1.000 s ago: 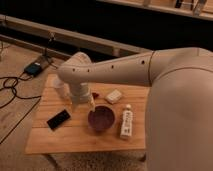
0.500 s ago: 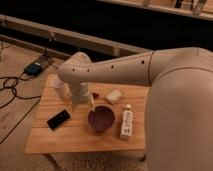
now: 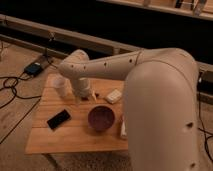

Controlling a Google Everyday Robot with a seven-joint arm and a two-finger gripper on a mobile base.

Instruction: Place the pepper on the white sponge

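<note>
My gripper (image 3: 90, 95) is low over the wooden table (image 3: 75, 137), at the end of the big white arm that sweeps in from the right. It sits just left of the white sponge (image 3: 114, 96), a small cream block lying flat, with a small gap between them. The pepper shows just right of the gripper fingers; it is partly hidden by the gripper. The dark purple bowl (image 3: 101, 118) stands in front of the gripper, closer to the table's near edge.
A translucent cup (image 3: 60, 86) stands left of the gripper. A black phone (image 3: 59, 119) lies at front left. A white tube (image 3: 123, 128) lies right of the bowl, partly behind the arm. Cables and a power box (image 3: 34, 68) are on the floor at left.
</note>
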